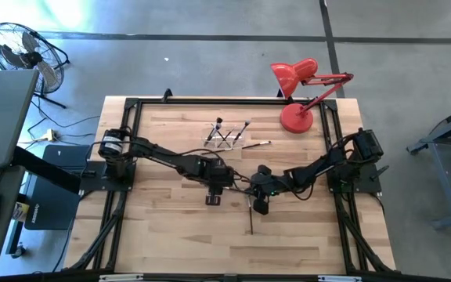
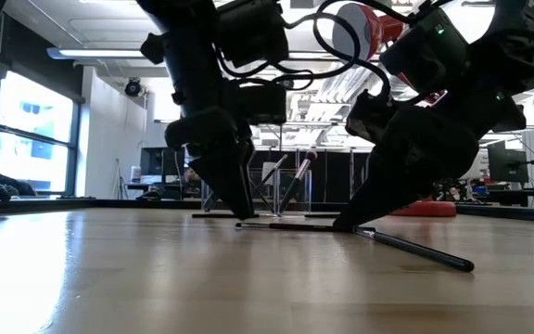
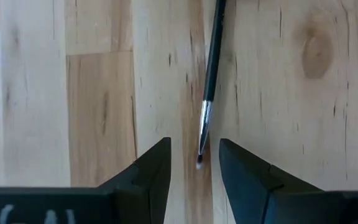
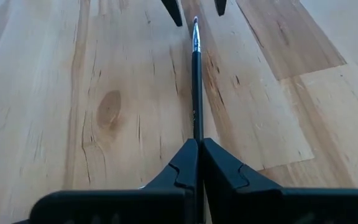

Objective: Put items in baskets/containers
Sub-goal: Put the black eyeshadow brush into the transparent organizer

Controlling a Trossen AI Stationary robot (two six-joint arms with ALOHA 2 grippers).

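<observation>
In the high view my left gripper (image 1: 214, 194) stands a little left of the centre of the frame, low over the table (image 1: 155, 227). Its fingers (image 3: 148, 174) are apart, and in the left wrist view the silvery tip of a thin brush (image 3: 209, 81) lies exactly in the gap between them, not yet pinched. This brush is flat on the wood and runs from my left fingers across to my right gripper (image 1: 258, 200), just right of the centre. My right gripper is closed on the dark handle end; in the right wrist view the handle comes straight out from between the shut fingers (image 4: 179, 171).

I judge the step in hand is a handover of this one brush: the right side holds, the left side is ready to take. The next move calls for the left fingers to close gently on the thin ferrule without pushing it sideways, but first the right side lets go.

The clear holder (image 1: 224, 139) stands in the upper middle of the high view, with some brushes already leaning in it. One more brush (image 1: 255, 144) lies just right of it, and another brush (image 1: 251, 222) lies below my right gripper. The red lamp (image 1: 297, 88) is at the upper right.
</observation>
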